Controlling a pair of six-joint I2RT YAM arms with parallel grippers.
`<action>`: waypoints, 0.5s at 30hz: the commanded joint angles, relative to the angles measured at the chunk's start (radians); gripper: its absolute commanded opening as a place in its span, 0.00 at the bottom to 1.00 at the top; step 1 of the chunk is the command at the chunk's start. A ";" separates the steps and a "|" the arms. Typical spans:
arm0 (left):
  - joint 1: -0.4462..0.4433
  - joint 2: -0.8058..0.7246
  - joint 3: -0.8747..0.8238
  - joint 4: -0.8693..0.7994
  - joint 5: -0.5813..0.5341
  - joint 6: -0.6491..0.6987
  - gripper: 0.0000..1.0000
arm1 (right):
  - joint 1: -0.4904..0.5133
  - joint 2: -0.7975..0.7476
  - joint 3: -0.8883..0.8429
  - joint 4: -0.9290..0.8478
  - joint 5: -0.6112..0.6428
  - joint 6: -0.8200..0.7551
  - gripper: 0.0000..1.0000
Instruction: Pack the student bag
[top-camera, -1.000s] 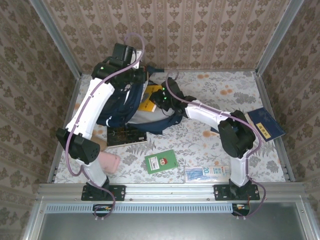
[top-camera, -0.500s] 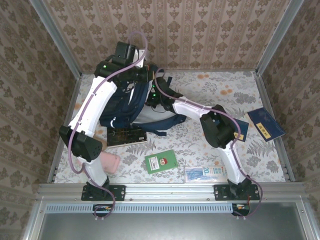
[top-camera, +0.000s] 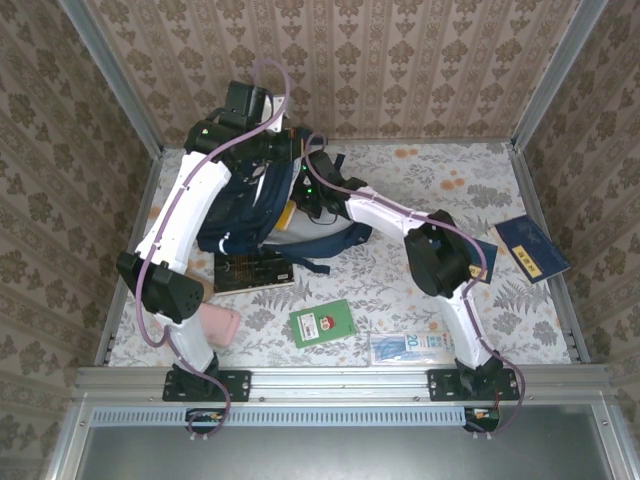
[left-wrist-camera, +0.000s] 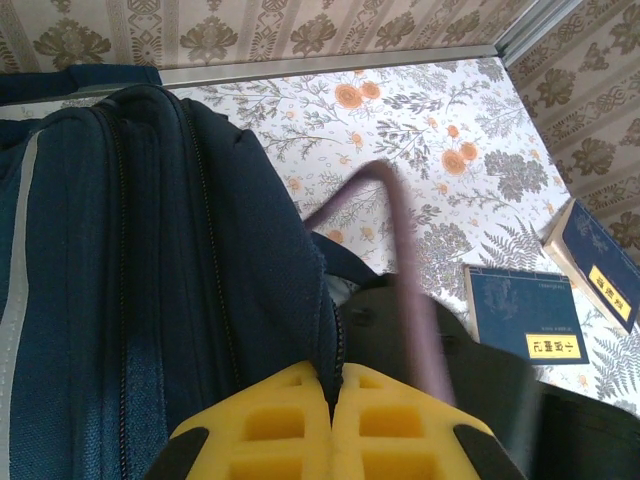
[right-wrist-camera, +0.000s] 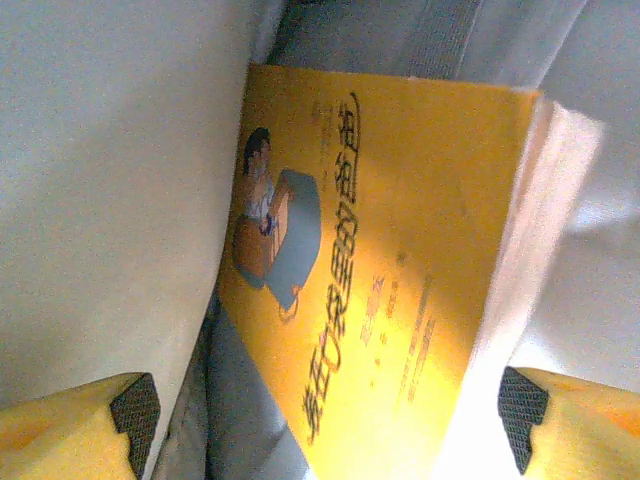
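Nearest us, well to the near side of the student bag (top-camera: 240, 225), a blue-and-white packet (top-camera: 415, 347) lies flat on the floral desk (top-camera: 390, 285), off to the bag's near right. A green booklet (top-camera: 323, 322) lies closer to the bag. A pink item (top-camera: 220, 322) lies at the bag's near left, beside the left arm.

A dark patterned book (top-camera: 250, 270) lies flat at the bag's near edge. We cannot tell whether it is touching the bag or tucked just under it.

The bag itself is navy and slumped on the far left part of the desk, close to the back wall, with its mouth turned to the right.

The left fingers (left-wrist-camera: 280, 430) are at the bag's top, pressed together on the edge of its fabric beside the zip lines.

The right fingers (right-wrist-camera: 60, 430) are in the bag's mouth, pads wide apart and gripping nothing. Just beyond them a yellow book (right-wrist-camera: 380, 260) leans inside the bag against pale grey lining.

Well to the bag's right we note two navy books. One (left-wrist-camera: 525, 315) lies partly under the right arm's elbow. The other (top-camera: 532, 247) is further right, by the side wall.
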 joint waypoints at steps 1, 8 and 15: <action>0.000 0.009 0.041 0.085 0.015 0.003 0.00 | -0.018 -0.169 -0.039 -0.064 0.055 -0.156 0.91; -0.033 0.066 0.057 0.065 -0.096 0.050 0.00 | -0.102 -0.456 -0.296 -0.151 0.249 -0.246 0.89; -0.112 0.131 -0.064 0.121 -0.108 0.040 0.00 | -0.357 -0.684 -0.619 -0.268 0.504 -0.212 0.89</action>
